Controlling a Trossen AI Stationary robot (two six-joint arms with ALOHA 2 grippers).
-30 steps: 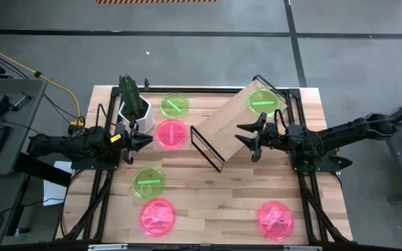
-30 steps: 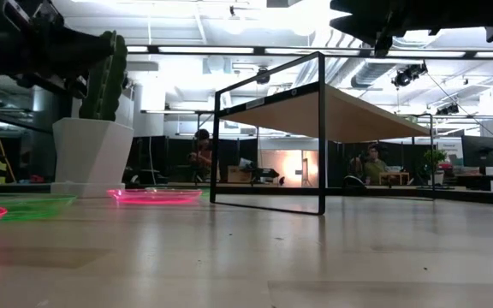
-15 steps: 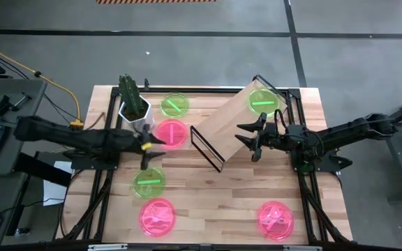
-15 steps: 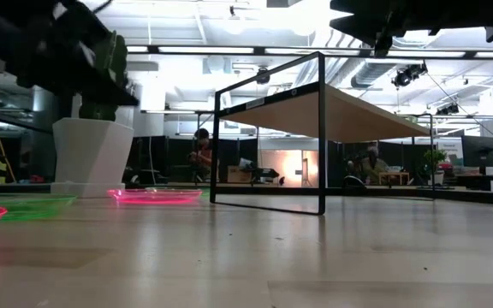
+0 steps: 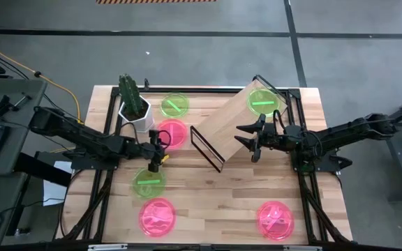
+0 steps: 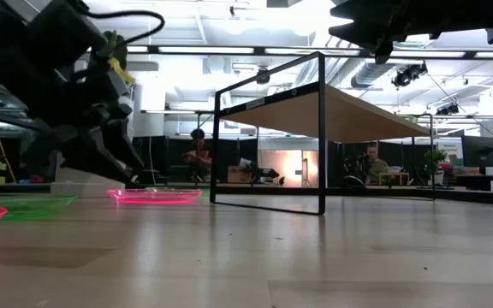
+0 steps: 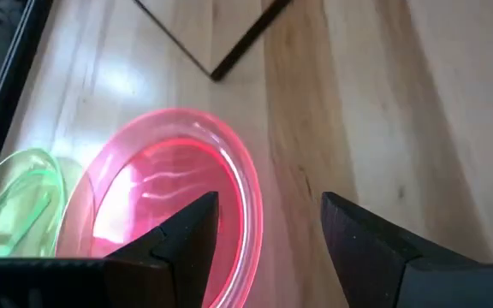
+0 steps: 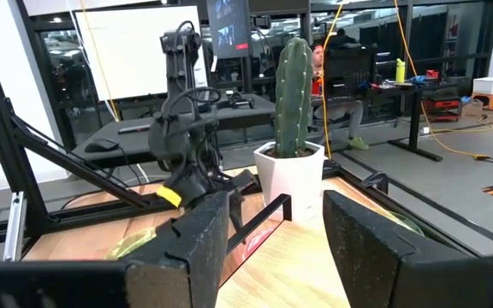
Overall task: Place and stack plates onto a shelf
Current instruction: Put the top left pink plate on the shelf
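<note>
My left gripper [image 5: 157, 150] has swung out and tipped down over the pink plate [image 5: 173, 132] near the table's far-left corner, fingers half open.

Pink plate [image 7: 174, 205]: near edge cut off behind the left gripper's fingers [image 7: 191, 231], left wrist view.
Green plate [image 7: 15, 201]: only part shows at the frame edge.
Shelf [image 7: 229, 51]: only a corner of its wire frame shows.
Cactus pot [image 6: 84, 181]: mostly hidden by the left arm, low view.
Right gripper [image 6: 383, 26]: cut off at top edge.
</note>
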